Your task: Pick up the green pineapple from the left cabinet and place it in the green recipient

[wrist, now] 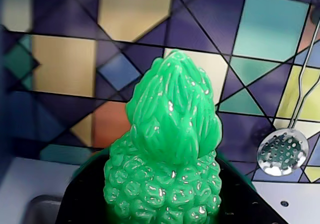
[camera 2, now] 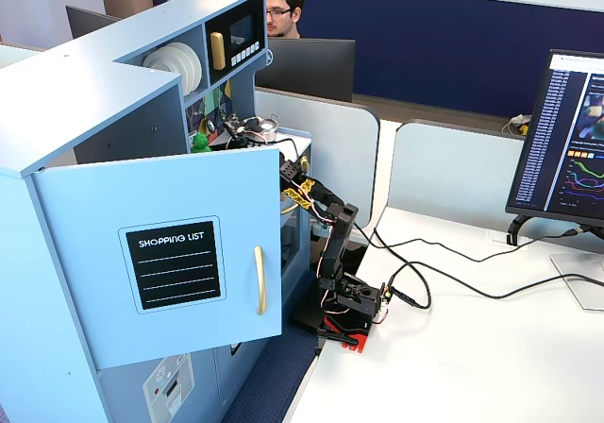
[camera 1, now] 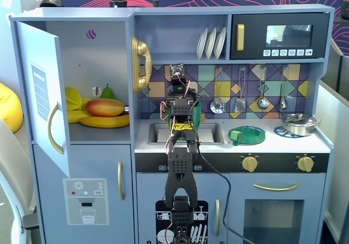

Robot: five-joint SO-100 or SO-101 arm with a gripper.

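In the wrist view the green pineapple [wrist: 167,149] fills the middle, crown up, in front of the tiled backsplash. My gripper [wrist: 165,216] is shut on its lower body; the fingers are mostly hidden beneath it. The dark rim of the green recipient [wrist: 85,184] curves just behind and below the pineapple. In a fixed view the arm stands before the sink with the gripper [camera 1: 181,94] raised. The pineapple is hidden behind the arm there, and the green recipient [camera 1: 197,113] peeks out on its right. The left cabinet [camera 1: 98,64] stands open, its door [camera 1: 41,108] swung out.
In the cabinet lie a mango [camera 1: 105,107], bananas [camera 1: 106,122] and a pear [camera 1: 108,92]. A flat green dish [camera 1: 247,135] and a metal pot [camera 1: 299,123] sit on the counter right of the sink [camera 1: 158,132]. Ladles [camera 1: 218,103] hang on the backsplash.
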